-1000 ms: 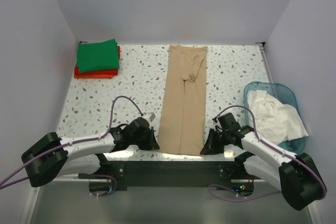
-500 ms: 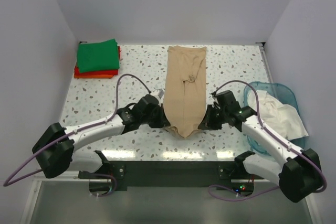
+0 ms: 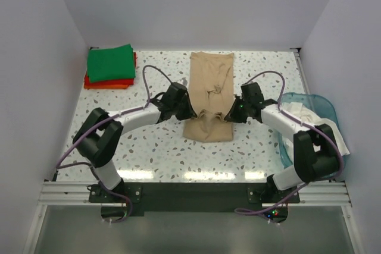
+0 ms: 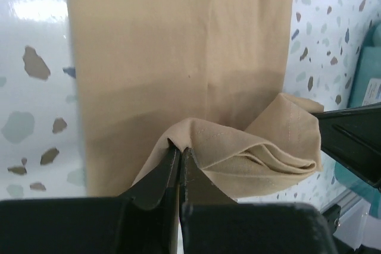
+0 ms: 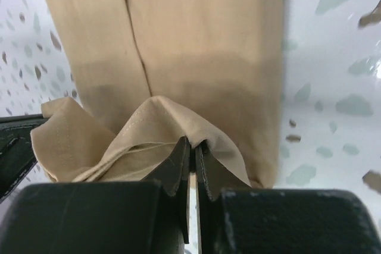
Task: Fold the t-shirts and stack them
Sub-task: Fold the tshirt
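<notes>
The tan-beige t-shirt [image 3: 209, 87] lies as a long narrow strip at the table's middle, its near end lifted and doubled back over itself. My left gripper [image 3: 189, 113] is shut on the left corner of that end, and my right gripper [image 3: 229, 114] is shut on the right corner. The left wrist view shows the shirt [image 4: 178, 57] with a pinched fold at my left gripper [image 4: 180, 148]. The right wrist view shows the shirt [image 5: 196, 34] bunched at my right gripper [image 5: 194, 143]. The green t-shirt [image 3: 111, 62] lies folded on the red-orange one [image 3: 107, 82] at far left. The whitish t-shirt [image 3: 309, 129] lies crumpled in the tub.
A translucent blue plastic tub [image 3: 321, 103] stands at the table's right edge, close to my right arm. The speckled table [image 3: 155, 147] shows bare at the front and left. White walls close in the back and both sides.
Both grippers carried the shirt's near end from the front edge toward the back, so it now folds over the strip. Both arms have stretched out to the table's middle.
</notes>
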`<state>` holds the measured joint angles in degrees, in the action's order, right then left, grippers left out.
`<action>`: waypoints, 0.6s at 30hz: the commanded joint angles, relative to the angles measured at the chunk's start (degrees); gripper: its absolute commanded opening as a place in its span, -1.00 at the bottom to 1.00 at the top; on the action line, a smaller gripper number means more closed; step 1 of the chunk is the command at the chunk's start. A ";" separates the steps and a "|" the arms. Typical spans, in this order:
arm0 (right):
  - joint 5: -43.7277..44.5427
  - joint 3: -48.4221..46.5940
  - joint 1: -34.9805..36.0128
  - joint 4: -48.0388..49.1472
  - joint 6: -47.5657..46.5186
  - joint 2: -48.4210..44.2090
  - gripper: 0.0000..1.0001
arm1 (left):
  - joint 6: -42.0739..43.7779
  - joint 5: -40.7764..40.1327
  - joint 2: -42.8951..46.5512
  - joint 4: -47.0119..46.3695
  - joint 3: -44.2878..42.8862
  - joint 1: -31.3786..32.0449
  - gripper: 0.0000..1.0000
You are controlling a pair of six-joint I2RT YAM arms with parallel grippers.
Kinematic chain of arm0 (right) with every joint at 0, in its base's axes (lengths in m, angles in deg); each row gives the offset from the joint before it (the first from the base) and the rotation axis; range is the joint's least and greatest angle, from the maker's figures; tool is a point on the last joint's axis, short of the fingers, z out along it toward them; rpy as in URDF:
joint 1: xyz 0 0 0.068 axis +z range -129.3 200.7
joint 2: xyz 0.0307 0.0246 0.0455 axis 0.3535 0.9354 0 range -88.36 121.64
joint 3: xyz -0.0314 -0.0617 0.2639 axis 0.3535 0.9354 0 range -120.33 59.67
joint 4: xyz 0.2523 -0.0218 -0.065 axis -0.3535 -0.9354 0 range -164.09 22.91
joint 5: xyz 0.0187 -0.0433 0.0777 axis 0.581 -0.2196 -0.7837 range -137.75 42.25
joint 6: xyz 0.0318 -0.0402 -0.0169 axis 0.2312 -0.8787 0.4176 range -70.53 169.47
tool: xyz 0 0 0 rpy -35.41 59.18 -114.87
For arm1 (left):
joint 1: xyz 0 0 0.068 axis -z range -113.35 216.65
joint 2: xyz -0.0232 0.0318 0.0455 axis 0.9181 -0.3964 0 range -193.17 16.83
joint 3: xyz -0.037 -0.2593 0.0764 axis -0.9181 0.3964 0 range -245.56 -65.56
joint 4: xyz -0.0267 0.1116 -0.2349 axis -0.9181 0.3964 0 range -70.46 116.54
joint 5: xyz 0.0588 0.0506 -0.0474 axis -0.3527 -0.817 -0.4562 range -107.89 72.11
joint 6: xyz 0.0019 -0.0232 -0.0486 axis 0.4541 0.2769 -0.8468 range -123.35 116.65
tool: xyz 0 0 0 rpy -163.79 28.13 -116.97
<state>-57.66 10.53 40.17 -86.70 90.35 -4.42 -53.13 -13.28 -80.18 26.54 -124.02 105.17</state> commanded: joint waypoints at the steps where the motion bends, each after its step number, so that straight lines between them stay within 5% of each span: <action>1: 1.04 -4.64 -2.58 6.34 0.34 3.93 -1.00 | -0.14 -0.38 -3.88 -3.31 -4.82 -2.05 -1.00; 18: -2.30 -15.10 -6.81 8.36 0.86 16.16 -1.00 | 0.82 0.32 -13.64 -1.56 -16.77 -7.67 -1.00</action>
<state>-58.89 -1.65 34.03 -81.35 90.46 10.53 -53.26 -13.35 -92.55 26.24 -137.57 98.46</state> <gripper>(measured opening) 0.029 0.027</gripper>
